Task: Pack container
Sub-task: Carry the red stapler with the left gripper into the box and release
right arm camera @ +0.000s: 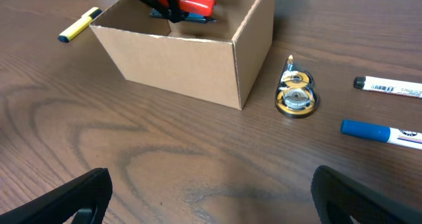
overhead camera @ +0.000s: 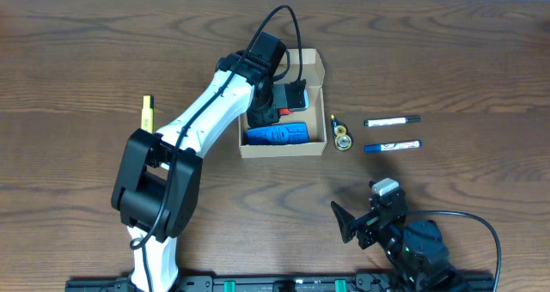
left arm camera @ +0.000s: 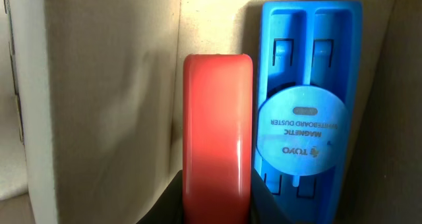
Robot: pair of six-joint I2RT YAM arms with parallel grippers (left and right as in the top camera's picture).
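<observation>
The container [overhead camera: 308, 66] sits mid-worktop [overhead camera: 86, 69], toward the far edge, lid open. Left pincer [left arm camera: 217, 197] reaches into it, clamped on red block [left arm camera: 217, 118] beside blue duster [left arm camera: 306, 85]. Right pincer [right arm camera: 211, 191] spread wide, empty, by near edge.

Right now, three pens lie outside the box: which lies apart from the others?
The yellow highlighter: alone on one side of the cardboard box; the black-capped marker and blue-capped marker lie together on the other.
</observation>
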